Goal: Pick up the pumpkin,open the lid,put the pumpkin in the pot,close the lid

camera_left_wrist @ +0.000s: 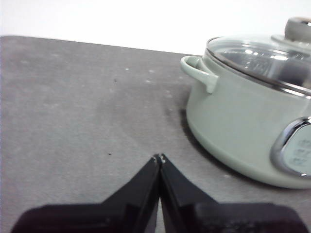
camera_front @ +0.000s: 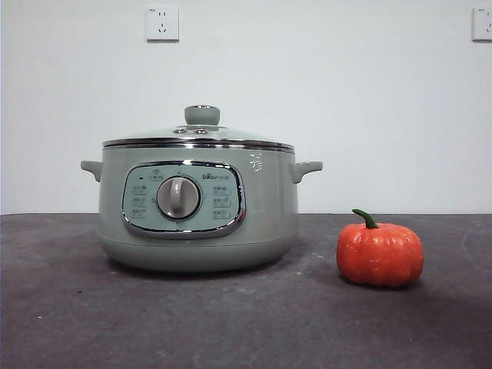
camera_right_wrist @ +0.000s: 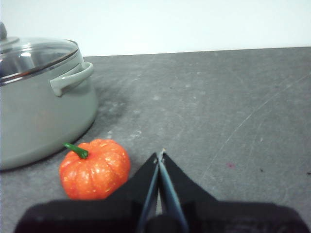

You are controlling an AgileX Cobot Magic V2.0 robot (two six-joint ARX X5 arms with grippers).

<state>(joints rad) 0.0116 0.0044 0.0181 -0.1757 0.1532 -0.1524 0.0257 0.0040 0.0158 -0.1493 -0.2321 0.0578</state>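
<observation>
Setting: dark grey speckled worktop (camera_front: 231,323) against a plain white wall (camera_front: 346,92), with a socket (camera_front: 162,23) on the wall above the pot.
Right gripper: right gripper (camera_right_wrist: 160,155) is clenched, its jaw tips meeting, holding nothing; it is held nearly level well above the worktop, back from the pumpkin.
Left gripper: left gripper (camera_left_wrist: 159,158) is likewise pressed closed and empty, waiting near the pot on the side away from the pumpkin.
Pumpkin: pumpkin (camera_right_wrist: 95,169) stands upright on the worktop near the pot, apart from its wall, green stem curling up.
Pot: pot (camera_front: 198,207) sits with its dial facing the front camera; small handles stick out on both sides.
Lid: lid (camera_front: 198,137) rests shut on the pot, its pale green knob (camera_front: 201,115) at the centre top.
Handling, pumpkin: probably light and fairly stiff; the rounded ribbed body could roll or squirt out of a pinch, so I judge a grip across its widest part, jaws seated in opposite grooves, safer than the thin stem.
Handling, lid: glass, so likely heavier and breakable; the knob is the one sensible hold, and it looks smooth, so a firm centred squeeze seems needed.
Stage: nothing lifted yet; the right gripper must open before taking the pumpkin.
</observation>
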